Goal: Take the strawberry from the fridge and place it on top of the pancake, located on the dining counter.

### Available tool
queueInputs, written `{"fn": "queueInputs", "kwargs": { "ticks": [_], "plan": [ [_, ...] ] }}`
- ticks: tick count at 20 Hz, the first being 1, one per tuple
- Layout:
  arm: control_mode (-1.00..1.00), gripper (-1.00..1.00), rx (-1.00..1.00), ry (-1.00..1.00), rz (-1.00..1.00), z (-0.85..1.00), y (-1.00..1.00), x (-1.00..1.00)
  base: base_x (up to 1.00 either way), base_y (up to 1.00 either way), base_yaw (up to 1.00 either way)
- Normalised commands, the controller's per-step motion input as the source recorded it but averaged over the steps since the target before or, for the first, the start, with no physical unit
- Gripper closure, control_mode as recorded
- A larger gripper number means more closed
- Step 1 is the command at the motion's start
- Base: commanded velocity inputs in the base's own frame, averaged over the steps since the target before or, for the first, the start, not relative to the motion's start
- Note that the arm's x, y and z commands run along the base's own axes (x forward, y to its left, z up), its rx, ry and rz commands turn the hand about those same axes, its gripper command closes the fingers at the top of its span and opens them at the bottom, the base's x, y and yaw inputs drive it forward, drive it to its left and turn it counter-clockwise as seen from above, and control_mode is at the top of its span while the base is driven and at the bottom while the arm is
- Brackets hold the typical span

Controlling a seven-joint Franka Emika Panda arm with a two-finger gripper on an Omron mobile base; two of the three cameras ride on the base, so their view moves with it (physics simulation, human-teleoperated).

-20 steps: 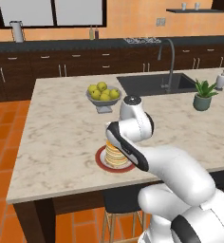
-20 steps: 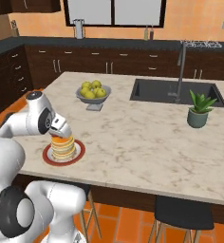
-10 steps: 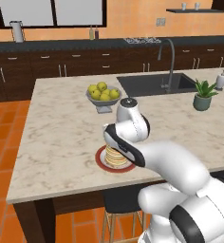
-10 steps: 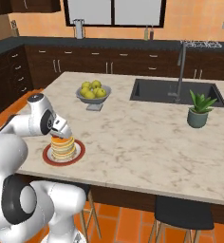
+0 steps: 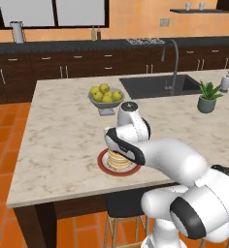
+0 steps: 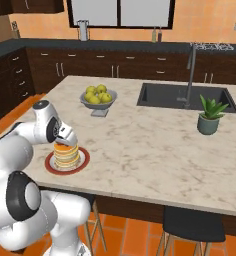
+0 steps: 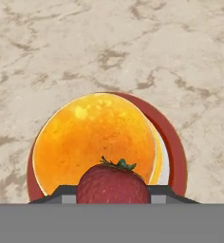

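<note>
The dining counter is a broad surface of beige marble with brown veining over a dark wood base, with a dark sunken sink and a tall curved tap at its far side. Near the front edge sits a round red-brown plate carrying the pancake, a short stack of tan-yellow discs with a glossy orange top that looks smooth and slightly mottled in the hand view. The strawberry is a rounded, dark-red berry with a finely dimpled skin and a small green leafy cap. It sits between the two dark fingertips of the tool, which are closed against its sides, just above the pancake's orange top. Whether the berry touches the pancake cannot be told. Farther back stands a grey footed bowl of yellow-green fruit, and a small potted plant in a grey-green pot stands beside the sink.
</note>
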Motion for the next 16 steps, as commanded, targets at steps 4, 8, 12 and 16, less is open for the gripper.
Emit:
{"fn": "queueInputs", "kwargs": {
  "ticks": [4, 8, 12, 16],
  "plan": [
    [-1.0, 1.0, 0.0, 0.0, 0.0, -0.09, 0.03, 0.17, 0.0, 0.0, 0.0],
    [-1.0, 1.0, 0.0, 0.0, 0.0, -0.14, 0.02, 0.06, 0.0, 0.0, 0.0],
    [-1.0, 1.0, 0.0, 0.0, 0.0, -0.23, 0.07, 0.05, 0.0, 0.0, 0.0],
    [-1.0, 1.0, 0.0, 0.0, 0.0, -0.13, 0.05, 0.17, 0.0, 0.0, 0.0]
  ]
}}
